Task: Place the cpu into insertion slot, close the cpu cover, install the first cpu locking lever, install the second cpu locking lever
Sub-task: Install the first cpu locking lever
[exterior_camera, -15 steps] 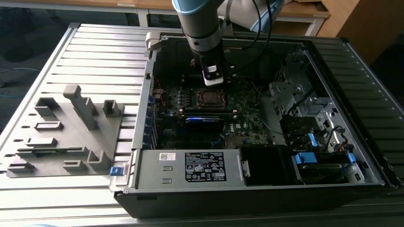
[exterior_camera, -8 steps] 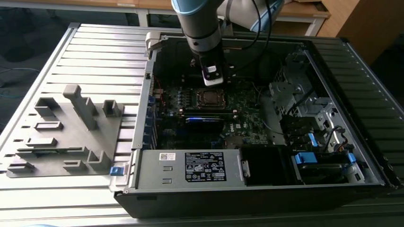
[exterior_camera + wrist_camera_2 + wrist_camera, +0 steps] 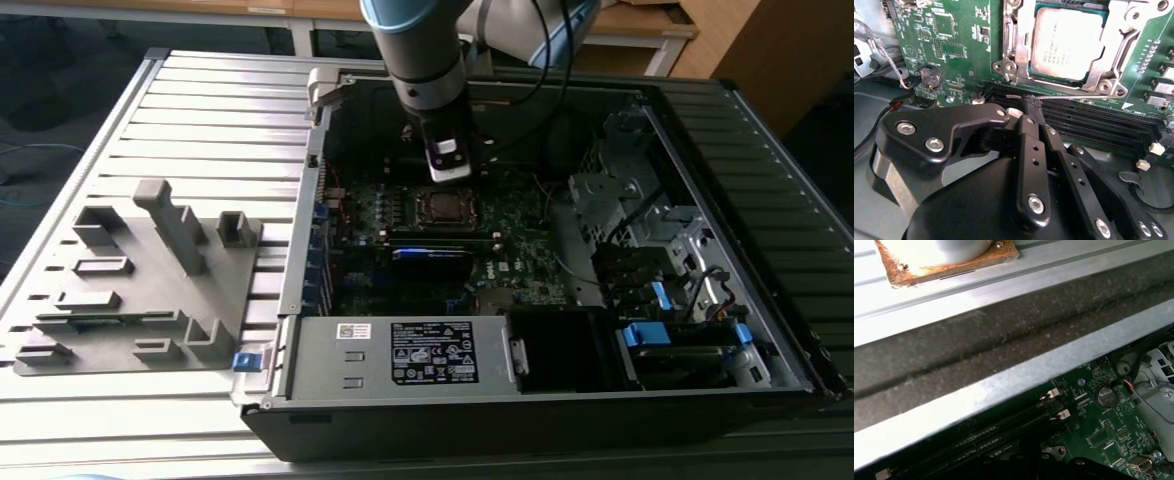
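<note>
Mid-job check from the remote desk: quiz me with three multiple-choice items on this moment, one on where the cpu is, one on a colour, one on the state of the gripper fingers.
1. Where is the cpu?
A. Lying in the socket, framed by the cpu cover
B. Pinched in the gripper
C. On the grey fixture outside the case

2. What colour is the motherboard around the socket?
A. Blue
B. Green
C. Red

3. How do the fingers of the gripper stand?
A. Spread wide around the cover
B. Closed together at the thin locking lever
C. Shut on the cpu

Key: 1 A, since the second wrist view shows its silver-grey top inside the cover's opening; 2 B, as both wrist views show a green board; 3 B, because the black fingers meet at the tips right where the wire lever ends.
</note>
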Controlling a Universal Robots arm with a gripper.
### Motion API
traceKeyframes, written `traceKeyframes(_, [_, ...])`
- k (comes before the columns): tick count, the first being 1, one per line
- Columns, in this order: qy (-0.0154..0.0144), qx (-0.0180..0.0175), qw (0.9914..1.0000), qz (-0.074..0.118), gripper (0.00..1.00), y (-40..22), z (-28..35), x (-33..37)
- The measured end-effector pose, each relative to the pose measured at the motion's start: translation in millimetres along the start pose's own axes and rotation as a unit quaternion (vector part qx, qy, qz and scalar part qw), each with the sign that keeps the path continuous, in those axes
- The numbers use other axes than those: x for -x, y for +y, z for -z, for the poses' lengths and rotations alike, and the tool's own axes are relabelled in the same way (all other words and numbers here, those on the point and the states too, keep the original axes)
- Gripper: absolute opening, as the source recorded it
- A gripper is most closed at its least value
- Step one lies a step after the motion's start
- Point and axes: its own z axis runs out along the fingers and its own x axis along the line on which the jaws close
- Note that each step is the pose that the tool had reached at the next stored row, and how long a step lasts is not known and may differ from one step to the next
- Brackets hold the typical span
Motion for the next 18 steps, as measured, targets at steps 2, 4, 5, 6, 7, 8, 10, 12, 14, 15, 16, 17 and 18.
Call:
traceKeyframes(2, [-0.0006, 0.0002, 1.0, 0.0, 0.11, -0.4, -0.5, -0.5])
traceKeyframes(4, [-0.0016, -0.0007, 1.0, 0.001, 0.11, -0.9, -2.0, -0.9])
traceKeyframes(5, [-0.002, -0.0013, 1.0, 0.001, 0.11, -1.2, -2.8, -1.0])
traceKeyframes(6, [-0.0027, -0.0025, 0.99999, 0.001, 0.11, -1.4, -3.3, -1.2])
traceKeyframes(7, [-0.0036, -0.0045, 0.99998, 0.002, 0.11, -1.5, -3.6, -1.2])
traceKeyframes(8, [-0.0043, -0.006, 0.99997, 0.003, 0.11, -1.5, -3.8, -1.2])
traceKeyframes(10, [-0.0048, -0.007, 0.99996, 0.003, 0.11, -1.6, -3.8, -1.2])
traceKeyframes(12, [-0.0065, -0.0107, 0.99991, 0.004, 0.11, -1.5, -3.8, -1.3])
traceKeyframes(14, [-0.0081, -0.0141, 0.99985, 0.006, 0.11, -1.6, -3.9, -1.2])
traceKeyframes(15, [-0.0083, -0.0146, 0.99984, 0.006, 0.11, -1.6, -3.9, -1.2])
traceKeyframes(16, [-0.0083, -0.0146, 0.99984, 0.006, 0.11, -1.6, -3.9, -1.2])
traceKeyframes(17, [-0.0083, -0.0147, 0.99984, 0.006, 0.11, -1.6, -3.9, -1.2])
traceKeyframes(18, [-0.0084, -0.0148, 0.99984, 0.006, 0.11, -1.6, -4.0, -1.3])
